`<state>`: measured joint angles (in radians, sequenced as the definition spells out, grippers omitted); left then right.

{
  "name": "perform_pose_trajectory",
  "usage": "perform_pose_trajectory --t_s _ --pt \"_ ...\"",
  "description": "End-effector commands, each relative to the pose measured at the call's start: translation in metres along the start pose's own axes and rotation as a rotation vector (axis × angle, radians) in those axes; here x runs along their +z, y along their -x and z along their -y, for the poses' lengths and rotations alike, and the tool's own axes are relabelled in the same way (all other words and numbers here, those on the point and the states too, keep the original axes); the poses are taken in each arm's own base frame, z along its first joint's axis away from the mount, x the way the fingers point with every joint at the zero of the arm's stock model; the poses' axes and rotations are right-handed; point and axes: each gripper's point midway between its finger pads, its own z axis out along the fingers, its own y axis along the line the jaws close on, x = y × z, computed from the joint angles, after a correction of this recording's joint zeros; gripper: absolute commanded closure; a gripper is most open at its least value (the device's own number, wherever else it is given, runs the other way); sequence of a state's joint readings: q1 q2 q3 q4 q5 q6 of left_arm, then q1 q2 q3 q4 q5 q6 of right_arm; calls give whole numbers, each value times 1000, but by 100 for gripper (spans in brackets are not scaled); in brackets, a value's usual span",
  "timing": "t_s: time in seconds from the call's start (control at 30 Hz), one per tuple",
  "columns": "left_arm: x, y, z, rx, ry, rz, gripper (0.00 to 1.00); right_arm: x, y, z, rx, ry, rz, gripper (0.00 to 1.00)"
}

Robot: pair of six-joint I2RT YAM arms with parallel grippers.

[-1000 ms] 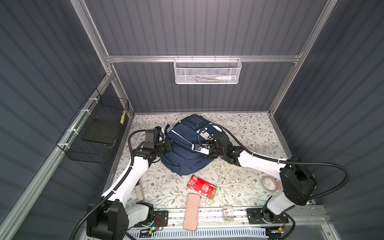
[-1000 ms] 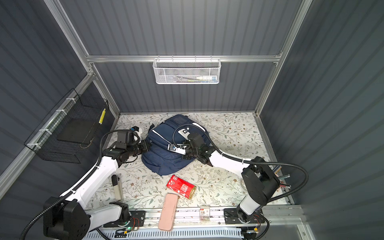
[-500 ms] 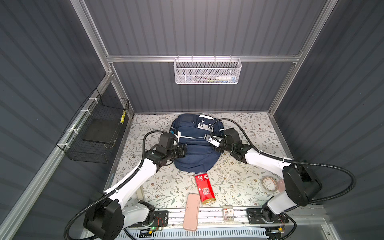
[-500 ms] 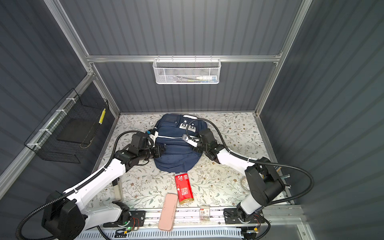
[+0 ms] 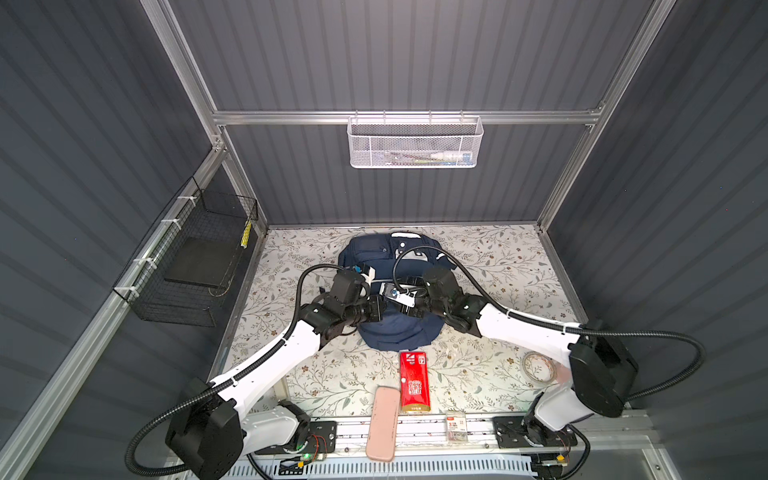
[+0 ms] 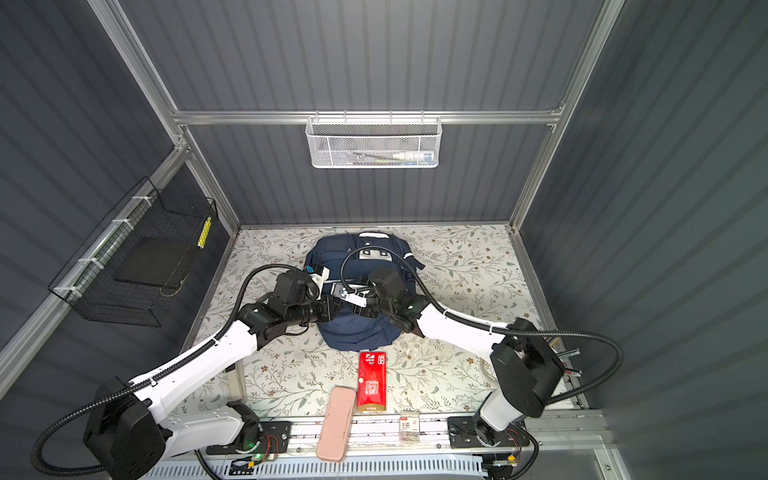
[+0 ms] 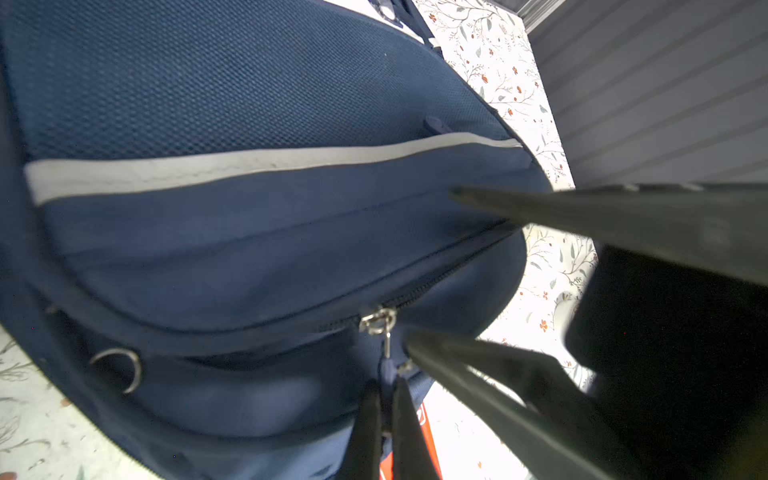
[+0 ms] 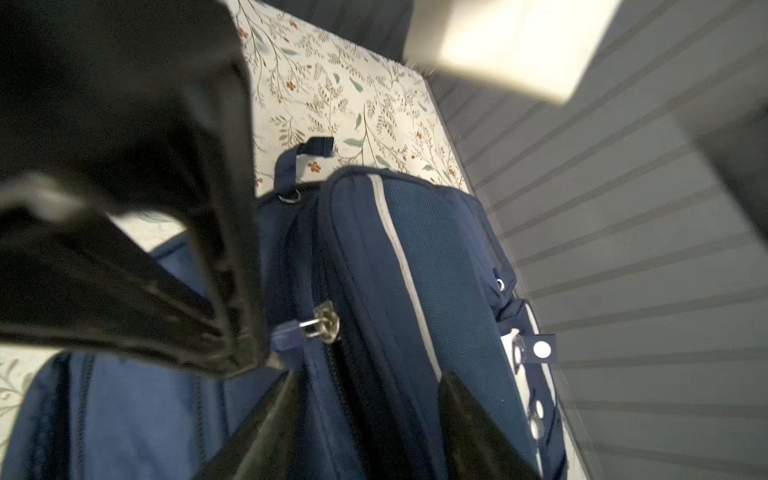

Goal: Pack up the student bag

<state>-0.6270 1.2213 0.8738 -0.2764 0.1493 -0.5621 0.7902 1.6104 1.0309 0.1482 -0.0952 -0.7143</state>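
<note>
- Red packet (image 5: 413, 382), at the counter's front edge: white print and a small boxed mark (too small to read).
- Small clear packet (image 5: 456, 427), on the rail along that edge: a red figure resembling "3"; the rest is illegible.
- Yellow tag (image 5: 247, 234) on the black wire basket (image 5: 178, 307): unreadable.

A pale tabletop (image 5: 498, 266) printed with leafy sprigs and small orange flowers carries the navy student bag (image 5: 395, 332), which lies flat at its middle. Just off the bag's near edge lies a red packet (image 5: 413, 382), lengthwise and not quite touching it. Farther from the bag, beside the packet's far end, a pink case (image 5: 381, 424) overhangs the table's front edge. A tape roll (image 5: 538, 368) lies well apart from the bag, toward the right front.
</note>
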Motion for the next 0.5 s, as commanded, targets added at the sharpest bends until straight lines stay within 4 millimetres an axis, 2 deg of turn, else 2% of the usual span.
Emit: perform_pose_trajectory --t_s 0.0,0.03,0.1,0.17,0.33,0.47 --pt "-5 2 1 2 1 30 100 5 -10 2 2 11 -32 55" --pt "-5 3 0 1 4 31 100 5 -10 0 -1 22 -26 62" --pt "-4 5 -9 1 52 40 100 6 -12 -5 -14 48 -22 87" --pt "-3 9 -24 -2 115 47 100 5 -15 -9 -38 64 -26 100" --pt "-15 45 -67 -148 114 130 100 -7 -24 -15 -33 135 10 100" --pt "-16 70 -113 -180 218 164 100 -14 -34 -14 -32 160 10 100"
